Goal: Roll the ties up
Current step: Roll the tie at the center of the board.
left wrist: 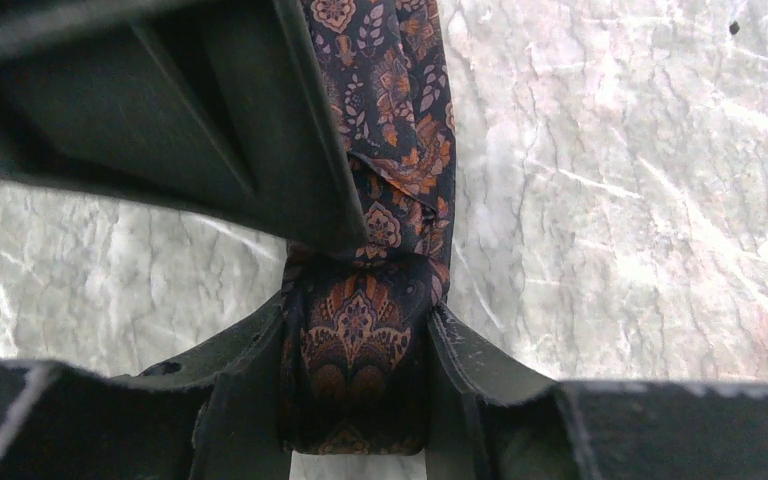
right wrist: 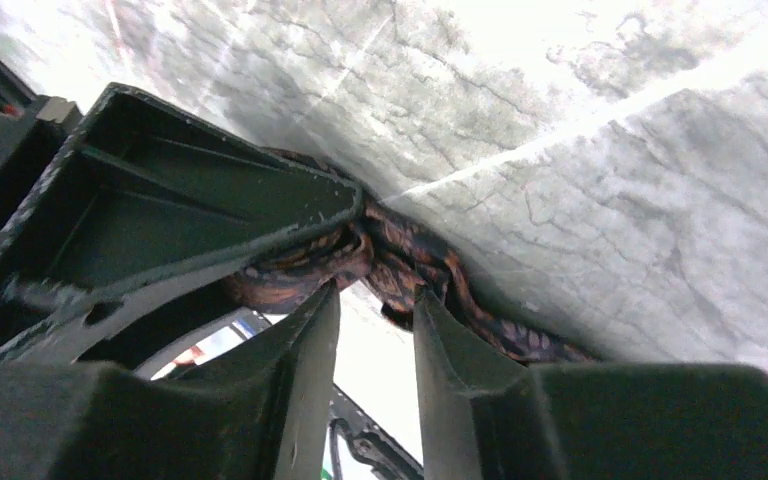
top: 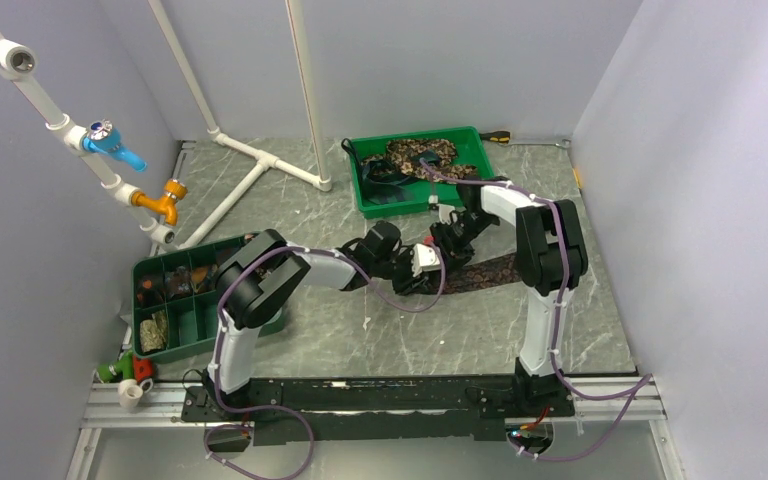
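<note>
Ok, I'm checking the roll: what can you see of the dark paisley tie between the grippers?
The dark paisley fabric tie, navy with orange and rust motifs, looks soft and silky. One end is wound into a small roll held between the fingers of the left gripper, touching both. The rest lies on the grey marbled table, stretching toward the right arm.

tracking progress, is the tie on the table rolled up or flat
Partly rolled: the tie has one end wound into a roll in the left hand, and the rest lies flat on the table.
</note>
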Tool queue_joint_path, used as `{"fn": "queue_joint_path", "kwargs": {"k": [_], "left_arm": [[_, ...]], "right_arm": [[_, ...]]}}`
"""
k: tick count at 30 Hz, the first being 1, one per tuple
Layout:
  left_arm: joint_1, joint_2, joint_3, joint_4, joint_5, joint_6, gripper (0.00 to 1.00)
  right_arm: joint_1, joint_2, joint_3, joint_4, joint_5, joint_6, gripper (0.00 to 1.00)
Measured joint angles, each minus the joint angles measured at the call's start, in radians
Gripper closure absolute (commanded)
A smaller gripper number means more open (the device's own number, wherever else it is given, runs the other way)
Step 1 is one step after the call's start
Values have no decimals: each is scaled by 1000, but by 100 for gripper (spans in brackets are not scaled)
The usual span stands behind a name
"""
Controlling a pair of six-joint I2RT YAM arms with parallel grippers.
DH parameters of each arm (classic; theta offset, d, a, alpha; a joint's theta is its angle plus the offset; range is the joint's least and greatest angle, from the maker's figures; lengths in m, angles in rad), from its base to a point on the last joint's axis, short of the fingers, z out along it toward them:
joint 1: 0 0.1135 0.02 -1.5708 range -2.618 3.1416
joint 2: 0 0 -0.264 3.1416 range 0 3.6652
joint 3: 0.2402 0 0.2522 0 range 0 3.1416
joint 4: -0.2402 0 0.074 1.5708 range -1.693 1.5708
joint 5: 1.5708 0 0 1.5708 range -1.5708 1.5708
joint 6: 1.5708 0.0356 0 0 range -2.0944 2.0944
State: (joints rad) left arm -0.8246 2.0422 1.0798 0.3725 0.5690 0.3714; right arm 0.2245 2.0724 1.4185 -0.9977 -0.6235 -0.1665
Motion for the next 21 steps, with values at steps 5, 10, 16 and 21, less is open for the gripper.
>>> {"fn": "queue_joint_path", "kwargs": {"k": [5, 10, 16, 21], "left_arm": [[-1, -20, 1, -54, -29, 4, 78], [-4, -17, 34, -115, -41, -1, 76], [-3, -16, 54, -157, -44, -5, 74], [-3, -10, 74, -190, -45, -7, 72]], "right_arm": [[-29, -29, 0, 0, -104, -2, 51], [-26, -31, -5, 10, -233, 31, 47], [-3, -3, -9, 9, -239, 30, 64], [6, 26, -23, 5, -228, 32, 100]]}}
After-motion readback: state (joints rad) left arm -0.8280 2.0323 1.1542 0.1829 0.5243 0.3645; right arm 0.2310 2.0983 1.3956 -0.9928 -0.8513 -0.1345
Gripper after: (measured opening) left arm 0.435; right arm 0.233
